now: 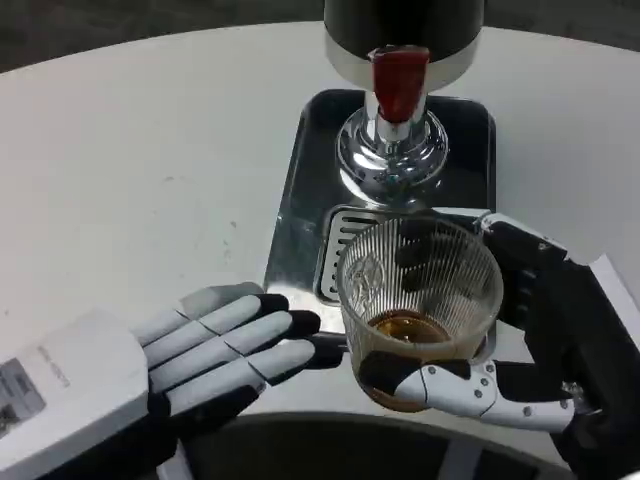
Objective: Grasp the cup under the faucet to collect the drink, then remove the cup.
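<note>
A clear ribbed glass cup [420, 300] holds a little amber drink at its bottom. My right hand [530, 340] grips it, one finger across its near side and others behind its right wall. The cup is in front of the dispenser, over the slotted grate [345, 235] of the steel drip tray [300, 190]. The red tap lever [400, 80] and chrome faucet base [392, 150] stand just beyond the cup. My left hand [225, 345] lies flat, fingers stretched toward the cup's left side, its fingertips [305, 325] close to the glass; it holds nothing.
The dispenser's dark body [400, 25] rises at the top of the picture. The white round table [140, 170] spreads out to the left. Its near edge runs just below both hands.
</note>
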Motion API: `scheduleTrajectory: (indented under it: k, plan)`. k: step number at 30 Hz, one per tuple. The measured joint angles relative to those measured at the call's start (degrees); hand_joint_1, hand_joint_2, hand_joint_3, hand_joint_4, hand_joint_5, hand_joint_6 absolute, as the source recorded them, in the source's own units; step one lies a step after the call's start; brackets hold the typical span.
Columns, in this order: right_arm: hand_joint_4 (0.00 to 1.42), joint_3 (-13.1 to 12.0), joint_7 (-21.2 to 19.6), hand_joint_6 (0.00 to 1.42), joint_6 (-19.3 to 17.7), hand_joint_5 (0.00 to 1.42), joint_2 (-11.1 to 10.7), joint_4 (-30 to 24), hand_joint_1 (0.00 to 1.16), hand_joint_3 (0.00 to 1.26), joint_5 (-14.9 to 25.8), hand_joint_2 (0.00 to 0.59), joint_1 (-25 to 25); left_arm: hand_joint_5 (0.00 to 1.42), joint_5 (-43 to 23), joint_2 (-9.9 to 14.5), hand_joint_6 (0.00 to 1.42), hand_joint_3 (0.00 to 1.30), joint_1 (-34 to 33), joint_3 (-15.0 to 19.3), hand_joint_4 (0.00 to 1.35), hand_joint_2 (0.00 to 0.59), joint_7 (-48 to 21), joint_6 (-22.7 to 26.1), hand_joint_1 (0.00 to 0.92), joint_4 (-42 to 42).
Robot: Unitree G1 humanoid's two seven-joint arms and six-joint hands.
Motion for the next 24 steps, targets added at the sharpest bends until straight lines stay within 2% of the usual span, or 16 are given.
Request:
scheduleTrajectory:
  k: [24]
  plan:
    - [0.75, 0.08, 0.2, 0.84, 1.3, 0.89, -1.57, -1.42, 1.0, 0.75, 0.72, 0.114, 0.08, 0.0, -1.6, -0.22, 0.0, 0.08, 1.83, 0.5, 0.0, 0.065, 0.0, 0.72, 0.0, -2.22]
